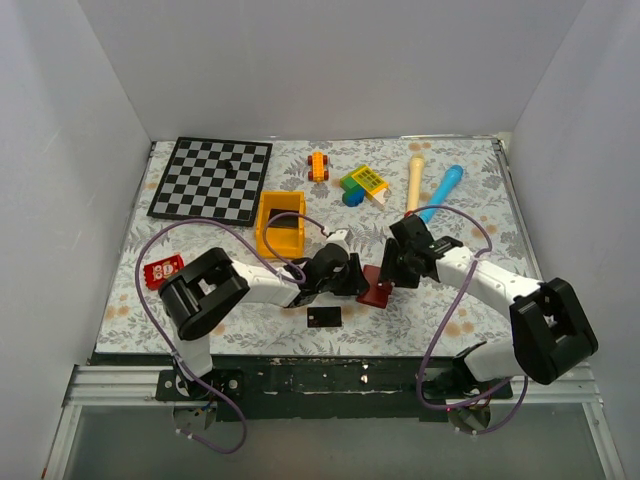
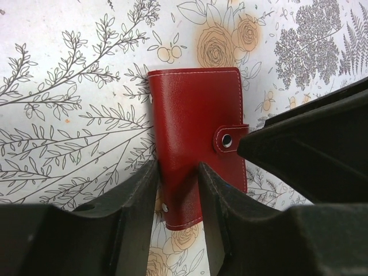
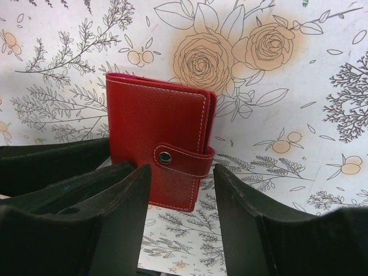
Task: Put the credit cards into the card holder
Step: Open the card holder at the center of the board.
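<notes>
The maroon card holder [image 1: 377,291] lies snapped shut on the floral table between both grippers. My left gripper [image 1: 352,280] reaches it from the left. In the left wrist view its fingers [image 2: 138,201] straddle the lower left corner of the card holder [image 2: 195,109] with a narrow gap, and I cannot see if they pinch it. My right gripper [image 1: 400,268] hovers at the holder's right side, jaws half open, with the card holder [image 3: 155,121] just beyond its fingertips [image 3: 129,190]. One black credit card [image 1: 323,317] lies flat near the front edge, in front of the left gripper.
A yellow bin [image 1: 281,222] stands just behind the left gripper. A chessboard [image 1: 212,178] lies at the back left and a red packet [image 1: 163,270] at the left edge. An orange toy car [image 1: 318,166], coloured blocks [image 1: 362,183] and two sticks [image 1: 428,185] sit at the back.
</notes>
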You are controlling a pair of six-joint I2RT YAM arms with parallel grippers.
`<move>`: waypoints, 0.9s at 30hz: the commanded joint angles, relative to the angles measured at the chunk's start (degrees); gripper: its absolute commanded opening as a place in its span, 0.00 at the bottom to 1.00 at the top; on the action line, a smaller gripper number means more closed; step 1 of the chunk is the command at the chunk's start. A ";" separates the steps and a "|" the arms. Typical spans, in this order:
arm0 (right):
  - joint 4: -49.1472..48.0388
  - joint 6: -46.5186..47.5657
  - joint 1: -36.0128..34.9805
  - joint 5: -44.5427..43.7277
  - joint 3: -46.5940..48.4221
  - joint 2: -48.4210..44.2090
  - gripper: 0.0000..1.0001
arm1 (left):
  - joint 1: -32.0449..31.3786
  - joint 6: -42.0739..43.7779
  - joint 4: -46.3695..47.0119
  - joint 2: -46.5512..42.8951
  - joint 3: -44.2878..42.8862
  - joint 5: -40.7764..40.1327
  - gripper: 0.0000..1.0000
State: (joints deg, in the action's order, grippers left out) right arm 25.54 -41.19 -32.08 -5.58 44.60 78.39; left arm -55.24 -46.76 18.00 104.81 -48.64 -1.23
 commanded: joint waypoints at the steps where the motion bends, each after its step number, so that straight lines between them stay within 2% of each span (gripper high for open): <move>1: 0.74 -0.74 -0.71 0.14 3.12 0.80 0.55 | 0.22 0.88 -3.85 1.97 -2.24 -2.28 0.32; 7: 2.75 -1.09 -1.41 -0.65 5.05 3.08 0.53 | 0.22 0.80 -3.59 2.85 -2.16 -1.75 0.31; 17: 9.00 -1.70 -3.61 -6.98 9.36 7.83 0.46 | 0.22 1.06 -3.76 2.68 -2.16 -1.49 0.31; 27: 11.19 -2.67 -5.10 -9.09 11.65 10.03 0.45 | 0.22 1.06 -3.59 2.24 -1.54 -1.40 0.30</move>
State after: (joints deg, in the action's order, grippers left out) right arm 34.63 -42.30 -36.40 -12.56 53.30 88.36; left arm -55.24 -46.48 17.61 106.65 -50.63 -1.72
